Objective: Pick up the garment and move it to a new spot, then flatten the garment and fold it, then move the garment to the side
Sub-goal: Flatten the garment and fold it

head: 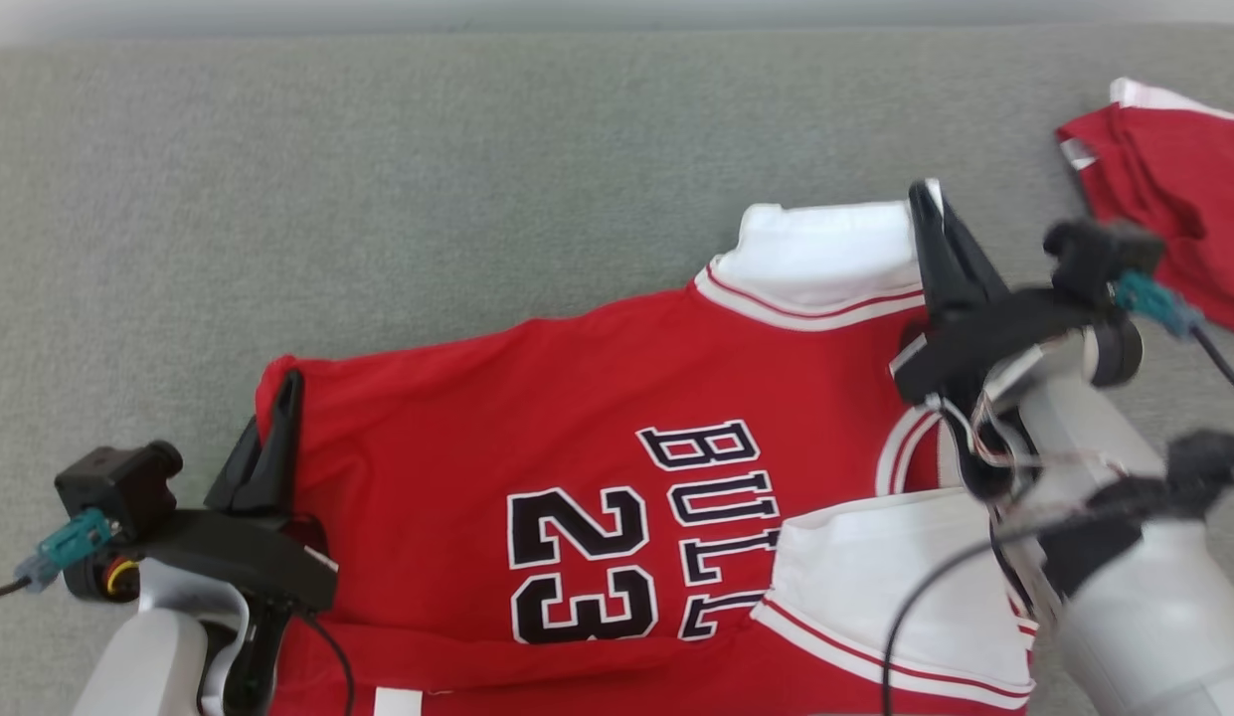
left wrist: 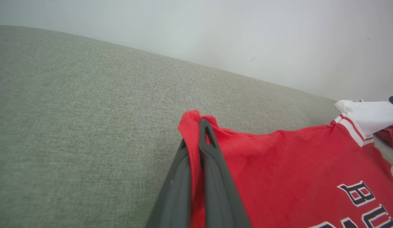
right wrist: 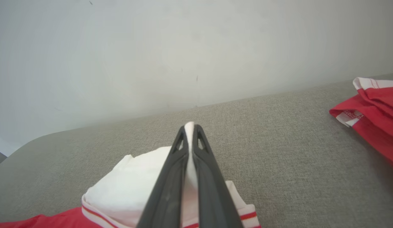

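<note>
Both pinch garment [head: 537,398]: left pincer [head: 290,386], right pincer [head: 927,197]

On the red jersey [head: 477,428] before me, black letters edged in white spell "BULL" [head: 718,527]. The word runs from 12 toward 6 o'clock in my head view, and a red fold of the jersey covers whatever follows the last L. At 9 o'clock of the word stands the number "23" [head: 582,564]. My left wrist view catches "BU" [left wrist: 367,202] at 4 o'clock. The other red garment [right wrist: 377,117] carries a white patch [right wrist: 350,115] with red print too small to read.
</note>
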Available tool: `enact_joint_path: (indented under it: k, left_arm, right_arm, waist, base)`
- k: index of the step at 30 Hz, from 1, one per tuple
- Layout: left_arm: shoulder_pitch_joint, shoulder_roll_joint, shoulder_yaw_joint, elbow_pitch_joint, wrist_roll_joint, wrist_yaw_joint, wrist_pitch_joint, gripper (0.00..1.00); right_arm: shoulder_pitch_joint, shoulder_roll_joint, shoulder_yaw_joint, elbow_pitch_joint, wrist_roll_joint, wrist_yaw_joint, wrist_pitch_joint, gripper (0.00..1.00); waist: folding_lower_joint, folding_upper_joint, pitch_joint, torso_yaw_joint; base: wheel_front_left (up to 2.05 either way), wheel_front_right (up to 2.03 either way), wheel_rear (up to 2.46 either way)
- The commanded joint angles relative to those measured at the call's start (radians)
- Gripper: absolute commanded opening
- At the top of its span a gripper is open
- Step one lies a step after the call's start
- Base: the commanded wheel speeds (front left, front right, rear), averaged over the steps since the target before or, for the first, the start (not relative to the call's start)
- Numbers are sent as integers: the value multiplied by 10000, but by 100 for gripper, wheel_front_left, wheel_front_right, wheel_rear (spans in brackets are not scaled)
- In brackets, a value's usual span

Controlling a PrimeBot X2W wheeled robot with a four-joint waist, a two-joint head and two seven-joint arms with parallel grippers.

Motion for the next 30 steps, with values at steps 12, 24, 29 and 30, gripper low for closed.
enact_joint_path:
  k: [12,24,29,30]
  left_arm:
    - [956,231,204,44,-268,89,-312,0]
    - [2078,229,138,272,-193,99,-1013,0]
    - [2258,138,40,654,-181,30,-1206,0]
    - [2286,188,-10,732,-40,78,-1265,0]
  right_arm:
    - [3763,-1574,807,-4255,1721,6,-64,0]
    - [6726,-1630,-75,-6025,1803,6,-68,0]
    - [7325,-1572,-176,-6135,1542,6,159,0]
    - [7418,-1557,-218,-6097,1453,6,200,0]
  waist:
    - [1,0,-764,-527]
    - [1,0,-1183,-369]
    - [1,0,-1366,-376]
    - [1,0,-1403,-392]
  base:
    - [0,0,0]
    - [0,0,0]
    - [0,0,0]
    - [0,0,0]
